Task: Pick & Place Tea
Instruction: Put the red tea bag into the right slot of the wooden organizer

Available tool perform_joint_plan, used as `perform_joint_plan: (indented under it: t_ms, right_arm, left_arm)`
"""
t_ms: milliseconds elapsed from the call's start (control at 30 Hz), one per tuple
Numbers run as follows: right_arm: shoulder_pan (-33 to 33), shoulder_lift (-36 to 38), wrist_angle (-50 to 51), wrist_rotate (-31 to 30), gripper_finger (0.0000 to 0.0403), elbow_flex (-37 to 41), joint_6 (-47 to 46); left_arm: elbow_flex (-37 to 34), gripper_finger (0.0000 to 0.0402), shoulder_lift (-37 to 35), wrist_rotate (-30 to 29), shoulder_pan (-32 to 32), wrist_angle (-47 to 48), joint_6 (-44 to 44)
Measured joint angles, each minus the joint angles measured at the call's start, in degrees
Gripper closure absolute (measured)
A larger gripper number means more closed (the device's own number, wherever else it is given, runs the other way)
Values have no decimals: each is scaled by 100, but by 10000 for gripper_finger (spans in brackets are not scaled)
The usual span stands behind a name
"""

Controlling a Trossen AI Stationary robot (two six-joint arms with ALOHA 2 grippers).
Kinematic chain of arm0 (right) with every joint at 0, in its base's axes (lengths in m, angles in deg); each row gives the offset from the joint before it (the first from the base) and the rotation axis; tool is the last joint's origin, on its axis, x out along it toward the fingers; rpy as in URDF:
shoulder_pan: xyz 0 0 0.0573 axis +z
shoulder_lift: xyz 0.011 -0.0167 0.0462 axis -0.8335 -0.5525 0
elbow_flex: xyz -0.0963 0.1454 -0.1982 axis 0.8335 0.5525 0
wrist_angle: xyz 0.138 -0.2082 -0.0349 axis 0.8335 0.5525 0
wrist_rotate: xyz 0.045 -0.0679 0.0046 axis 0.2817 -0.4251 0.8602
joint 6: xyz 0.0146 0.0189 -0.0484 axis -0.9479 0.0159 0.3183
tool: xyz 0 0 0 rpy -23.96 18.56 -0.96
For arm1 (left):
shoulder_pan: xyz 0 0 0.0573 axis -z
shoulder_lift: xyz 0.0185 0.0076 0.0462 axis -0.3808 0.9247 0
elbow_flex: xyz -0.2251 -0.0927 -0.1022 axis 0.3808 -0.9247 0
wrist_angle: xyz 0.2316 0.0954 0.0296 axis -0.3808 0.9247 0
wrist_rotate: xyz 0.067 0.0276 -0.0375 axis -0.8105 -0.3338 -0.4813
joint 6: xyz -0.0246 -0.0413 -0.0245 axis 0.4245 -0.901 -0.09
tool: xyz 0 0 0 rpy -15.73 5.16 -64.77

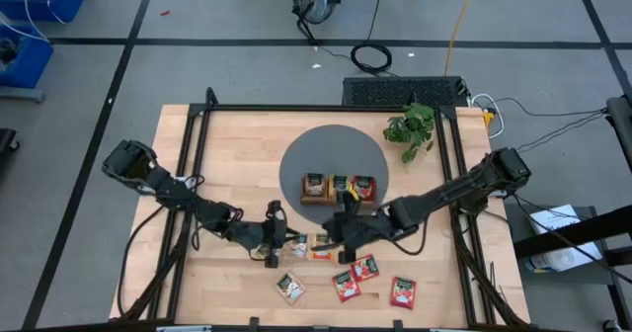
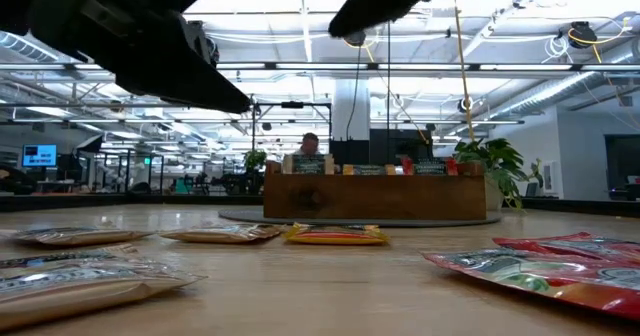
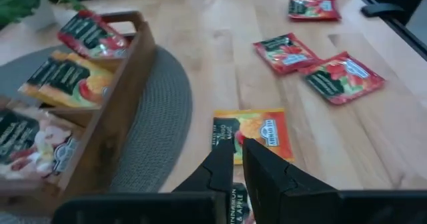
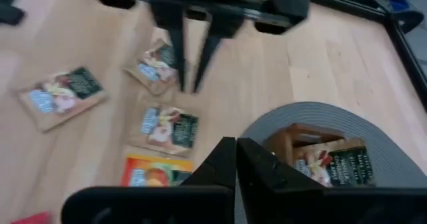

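Several tea sachets lie flat on the wooden table: an orange one, cream ones, and three red ones. The brown tray on the grey round mat holds a cream, an orange and a red sachet. My left gripper is slightly open and empty, above the cream sachets just left of the orange one. My right gripper is shut and empty, between the tray and the orange sachet.
A small potted plant stands at the mat's far right. Black rails run along the table's left, right and far sides. Bare wood lies left of the mat and at the near left corner.
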Motion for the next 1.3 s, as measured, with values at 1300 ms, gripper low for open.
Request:
perform_joint_plan:
  t_ms: [1300]
  right_arm:
    - [-124,592,2360,-895,403,206,-1092]
  left_arm:
    - [0,360,187,1062,-507,-465,-538]
